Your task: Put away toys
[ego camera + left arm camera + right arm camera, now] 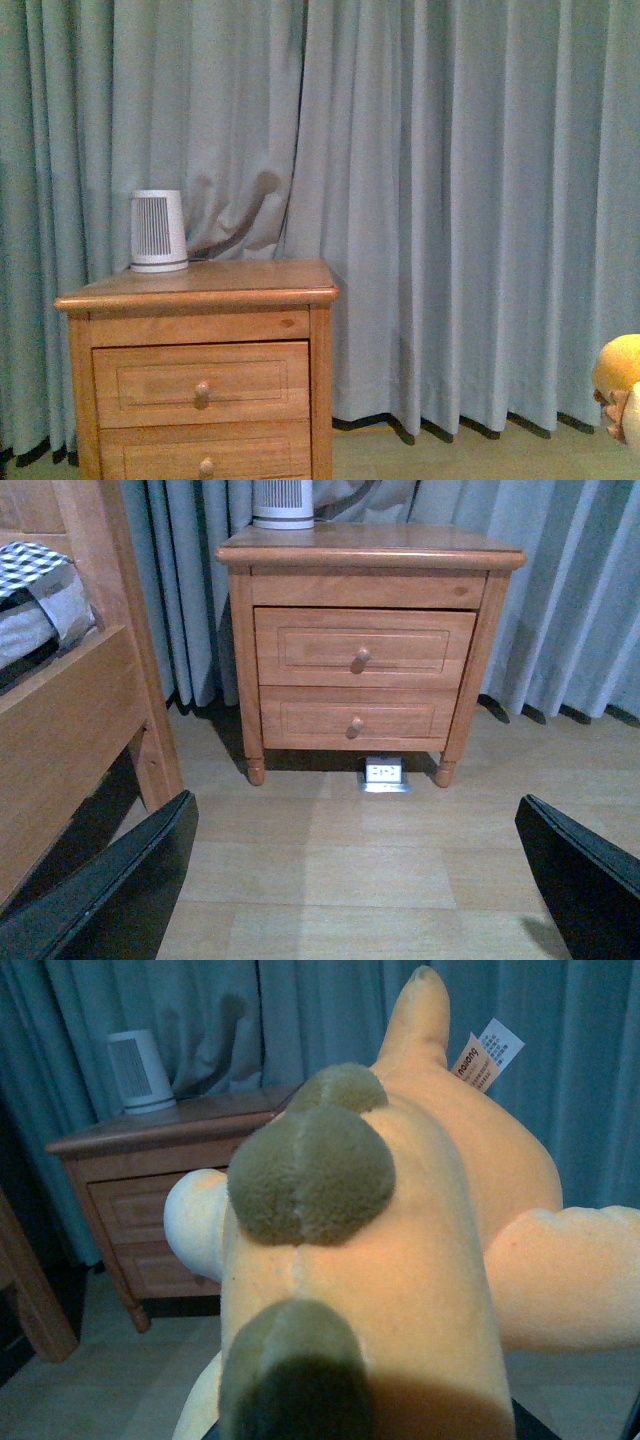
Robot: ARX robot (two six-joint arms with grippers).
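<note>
Plush animal (400, 1260), orange-yellow with olive-green spots along its back, hangs aloft right of the wooden two-drawer nightstand (370, 542), evidently pinched by the hidden right gripper for carrying; the left gripper (355, 825) stands spread toward the closed drawers (300, 648), probably to pull one.

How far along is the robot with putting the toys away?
Early. Picked up: the plush toy fills the right wrist view and hangs clear of the floor, so the right gripper seems to hold it. Remaining: both drawers of the nightstand are shut and the left gripper is open and empty; nothing is stowed.
</note>
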